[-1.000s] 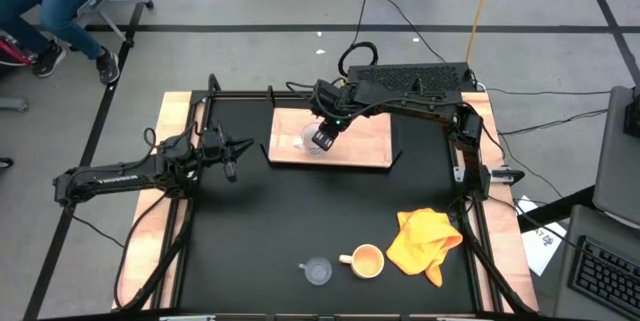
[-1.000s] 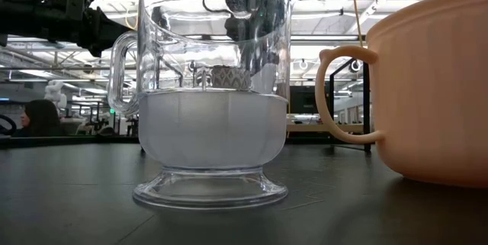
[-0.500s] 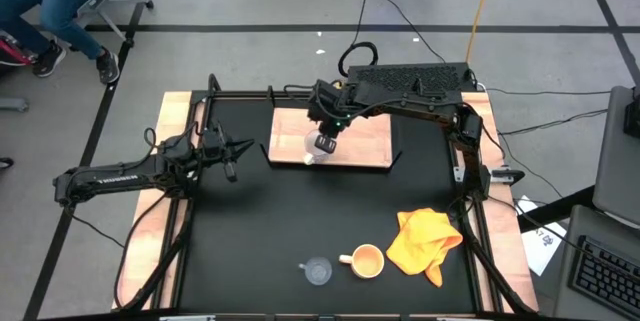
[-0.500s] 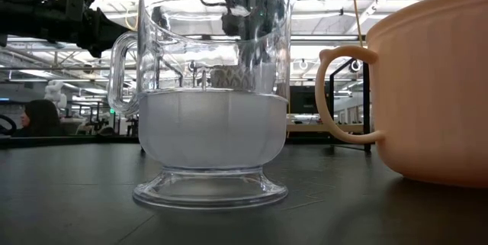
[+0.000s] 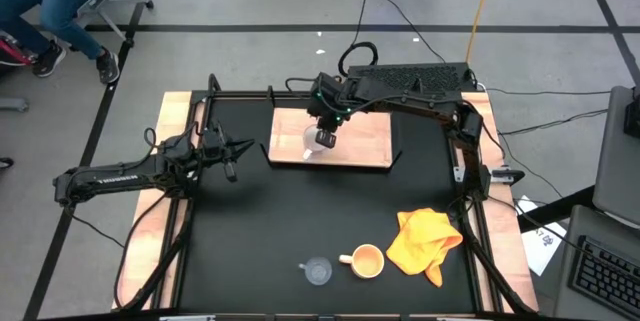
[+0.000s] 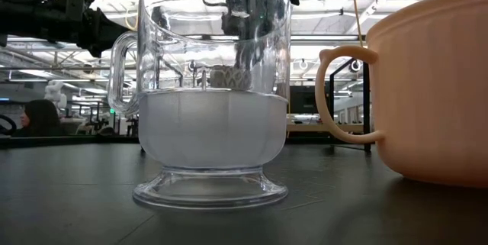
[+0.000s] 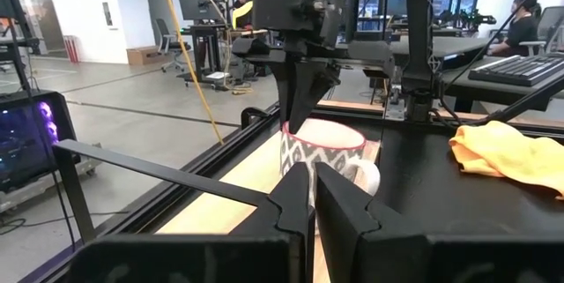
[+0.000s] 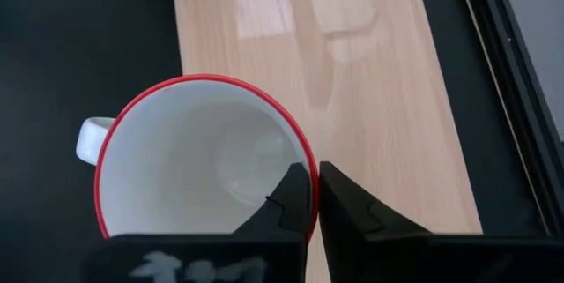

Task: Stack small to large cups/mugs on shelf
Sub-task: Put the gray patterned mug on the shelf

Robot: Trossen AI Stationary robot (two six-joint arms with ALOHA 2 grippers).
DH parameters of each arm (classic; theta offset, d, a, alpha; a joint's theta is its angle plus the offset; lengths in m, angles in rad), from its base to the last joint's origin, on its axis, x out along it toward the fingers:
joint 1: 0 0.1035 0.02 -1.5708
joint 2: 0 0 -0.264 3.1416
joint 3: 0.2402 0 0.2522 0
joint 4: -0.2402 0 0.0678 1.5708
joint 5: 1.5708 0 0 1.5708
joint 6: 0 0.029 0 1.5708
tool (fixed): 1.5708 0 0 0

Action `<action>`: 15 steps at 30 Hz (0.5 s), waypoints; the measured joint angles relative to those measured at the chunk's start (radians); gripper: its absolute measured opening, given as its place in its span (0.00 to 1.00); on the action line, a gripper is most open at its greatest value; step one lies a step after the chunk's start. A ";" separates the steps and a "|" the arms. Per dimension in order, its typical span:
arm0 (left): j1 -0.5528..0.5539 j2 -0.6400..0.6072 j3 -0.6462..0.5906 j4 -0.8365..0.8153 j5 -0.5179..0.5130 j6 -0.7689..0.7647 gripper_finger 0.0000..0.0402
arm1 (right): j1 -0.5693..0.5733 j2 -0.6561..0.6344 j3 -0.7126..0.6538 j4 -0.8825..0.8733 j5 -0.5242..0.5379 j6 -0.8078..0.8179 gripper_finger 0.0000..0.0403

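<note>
The white red-rimmed ceramic mug (image 8: pixel 204 164) stands upright on the light-wood shelf board (image 8: pixel 379 98) — rigid, glazed, breakable. Its rim wall is pinched between the closed right gripper (image 8: pixel 310 197) fingers — a slippery hold.

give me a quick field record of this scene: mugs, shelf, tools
white mug: upright on the shelf, red rim
shelf: light wood board at the table's far side
right tool: shut on the white mug's rim, one finger inside, one outside
left tool: shut, empty, waiting left of the shelf
orange mug: near edge of the table
glass cup: beside the orange mug
cloth: yellow, right of the orange mug
</note>
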State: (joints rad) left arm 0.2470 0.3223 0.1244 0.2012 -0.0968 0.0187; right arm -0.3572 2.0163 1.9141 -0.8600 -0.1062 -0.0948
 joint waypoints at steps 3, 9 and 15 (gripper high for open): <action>0.000 0.000 0.000 0.000 0.000 0.002 0.06 | -0.013 0.000 0.006 -0.027 -0.003 0.013 0.00; 0.000 0.000 0.000 0.000 0.000 0.003 0.06 | -0.027 0.000 0.007 0.000 0.001 0.030 0.00; 0.000 0.000 0.000 0.000 -0.002 0.004 0.06 | -0.027 0.000 0.008 -0.014 -0.022 0.008 0.00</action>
State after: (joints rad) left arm 0.2474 0.3225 0.1242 0.2017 -0.0991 0.0231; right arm -0.3837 2.0163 1.9224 -0.8740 -0.1280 -0.0868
